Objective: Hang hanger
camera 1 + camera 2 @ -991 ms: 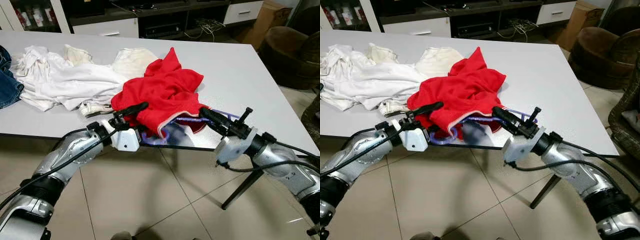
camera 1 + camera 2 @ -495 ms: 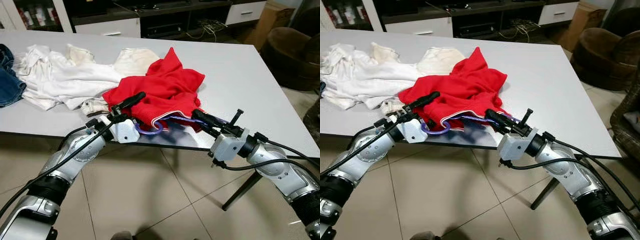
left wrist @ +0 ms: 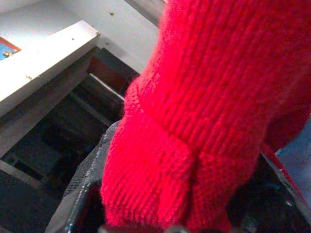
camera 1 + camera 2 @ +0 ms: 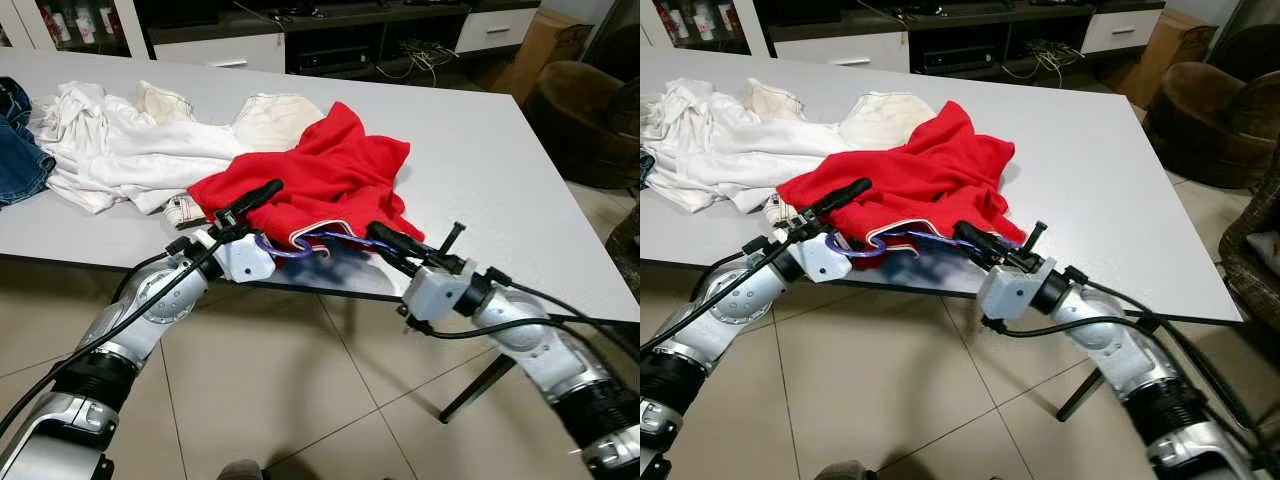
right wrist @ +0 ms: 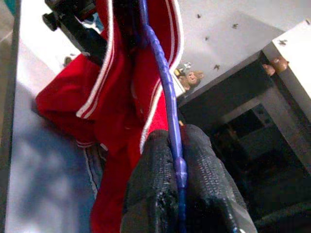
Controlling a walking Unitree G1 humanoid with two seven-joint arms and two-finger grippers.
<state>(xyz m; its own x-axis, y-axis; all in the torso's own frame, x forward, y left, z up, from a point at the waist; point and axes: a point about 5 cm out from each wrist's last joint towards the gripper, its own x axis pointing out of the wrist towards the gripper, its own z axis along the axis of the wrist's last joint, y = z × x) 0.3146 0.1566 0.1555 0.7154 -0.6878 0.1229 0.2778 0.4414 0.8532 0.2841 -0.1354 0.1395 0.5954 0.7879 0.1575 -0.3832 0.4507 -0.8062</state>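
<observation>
Right wrist view shows the purple hanger (image 5: 167, 104) pinched between the two black fingers (image 5: 209, 184) of the right hand (image 5: 179, 189), its thin bar running up into the red garment (image 5: 121, 73). From the head cameras, the hanger (image 4: 300, 245) lies at the near edge of the counter (image 4: 500, 170), mostly tucked inside the red garment (image 4: 320, 180), with a purple loop showing below the hem. The left hand (image 4: 245, 205), at the hanger's other end, is closed on a thick fold of red knit, which sits between its fingers (image 3: 82, 194) in the left wrist view. Beyond the hanger, a heap of white clothes (image 4: 130, 150) and some blue denim (image 4: 15, 150) rest farther along the counter. By my reading, the garment is on or being worked onto the hanger; lifting it and hanging it up is not yet done, and no rail is in sight.
</observation>
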